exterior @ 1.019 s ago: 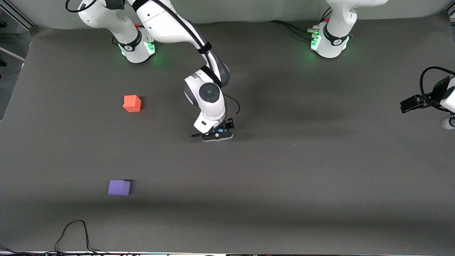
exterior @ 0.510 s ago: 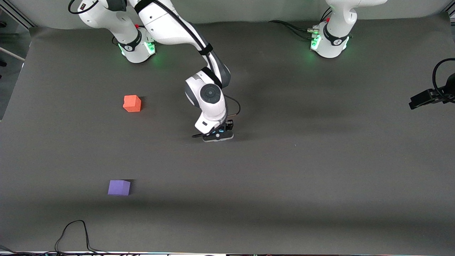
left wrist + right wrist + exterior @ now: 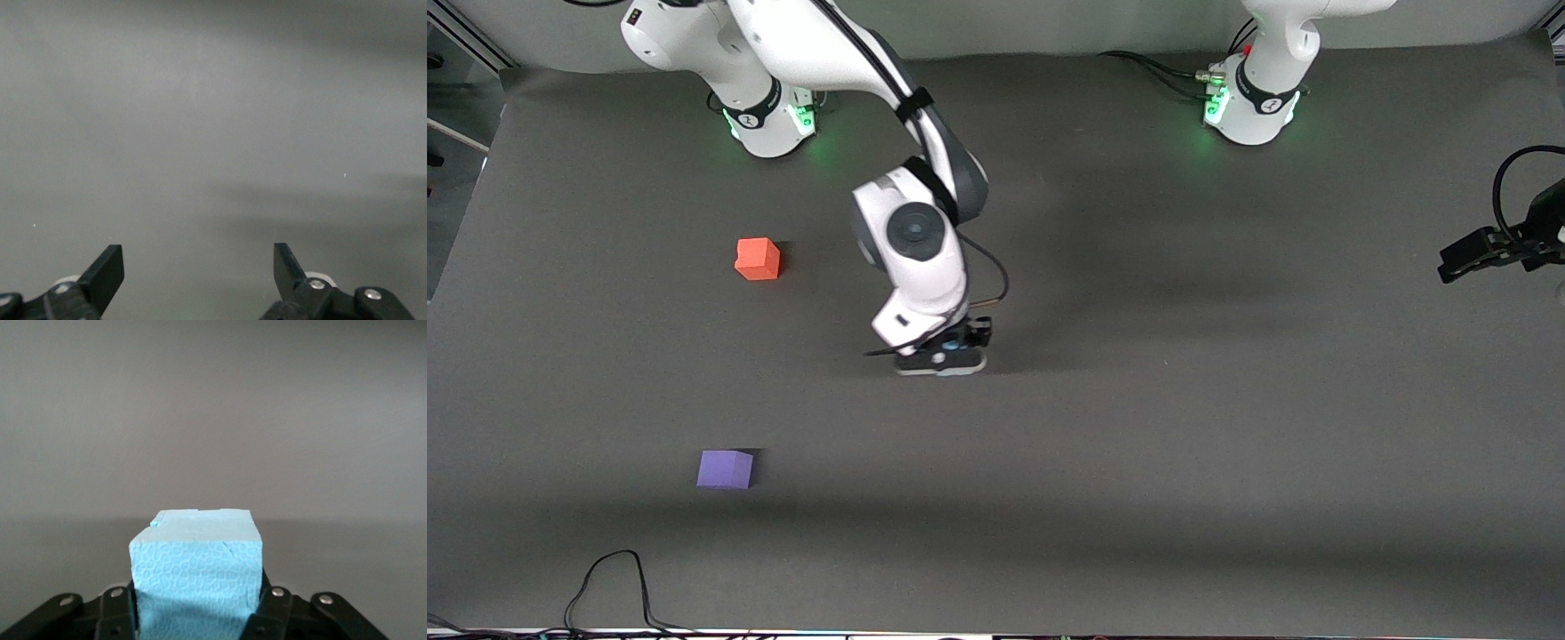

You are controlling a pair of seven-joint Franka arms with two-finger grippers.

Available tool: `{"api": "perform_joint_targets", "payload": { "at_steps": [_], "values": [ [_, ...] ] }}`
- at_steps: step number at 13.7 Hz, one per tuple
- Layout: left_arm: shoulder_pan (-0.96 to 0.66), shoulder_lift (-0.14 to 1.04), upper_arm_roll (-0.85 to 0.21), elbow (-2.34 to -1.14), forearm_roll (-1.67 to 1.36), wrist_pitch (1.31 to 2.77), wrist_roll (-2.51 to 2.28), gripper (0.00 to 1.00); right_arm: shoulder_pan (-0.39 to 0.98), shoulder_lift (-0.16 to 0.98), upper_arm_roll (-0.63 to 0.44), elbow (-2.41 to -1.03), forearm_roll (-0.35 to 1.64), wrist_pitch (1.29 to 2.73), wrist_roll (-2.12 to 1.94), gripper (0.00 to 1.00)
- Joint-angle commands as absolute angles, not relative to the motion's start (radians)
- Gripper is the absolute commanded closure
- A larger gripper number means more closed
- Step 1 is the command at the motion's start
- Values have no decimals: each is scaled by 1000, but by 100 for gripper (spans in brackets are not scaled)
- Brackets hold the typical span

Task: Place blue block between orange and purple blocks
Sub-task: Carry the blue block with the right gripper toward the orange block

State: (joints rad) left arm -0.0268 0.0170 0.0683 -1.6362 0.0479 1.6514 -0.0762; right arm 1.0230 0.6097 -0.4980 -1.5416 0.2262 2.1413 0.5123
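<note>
My right gripper [image 3: 943,360] is shut on the blue block [image 3: 195,577], which fills the space between its jaws in the right wrist view. In the front view the block is mostly hidden under the right hand, over the middle of the table. The orange block [image 3: 757,259] sits toward the right arm's end of the table. The purple block [image 3: 725,469] sits nearer to the front camera than the orange one. My left gripper [image 3: 199,263] is open and empty over bare mat, and its hand [image 3: 1485,253] shows at the left arm's end of the table.
A dark grey mat [image 3: 1183,427] covers the table. A black cable [image 3: 614,578] loops on the mat near the front edge, nearer to the camera than the purple block. The arm bases [image 3: 769,116] stand along the top of the front view.
My right gripper has moved with the blue block toward the right arm's end of the table. The left hand has shifted slightly at the table's edge.
</note>
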Motion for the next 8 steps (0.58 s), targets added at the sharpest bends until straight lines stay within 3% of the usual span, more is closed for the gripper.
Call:
{"api": "perform_joint_targets", "payload": {
  "at_steps": [1,5,8],
  "values": [
    [-47,89,69,-1505,40,1596,-80,0,1017,527,-610,-1517,235,2030,450,85],
    [-64,89,61,-1499,46,1571,-84,0,1000,408,-805,-1535,245,1849,234,82],
    [-63,90,61,-1485,46,1569,-69,0,973,371,-903,-1638,247,1861,47,82]
  ]
}}
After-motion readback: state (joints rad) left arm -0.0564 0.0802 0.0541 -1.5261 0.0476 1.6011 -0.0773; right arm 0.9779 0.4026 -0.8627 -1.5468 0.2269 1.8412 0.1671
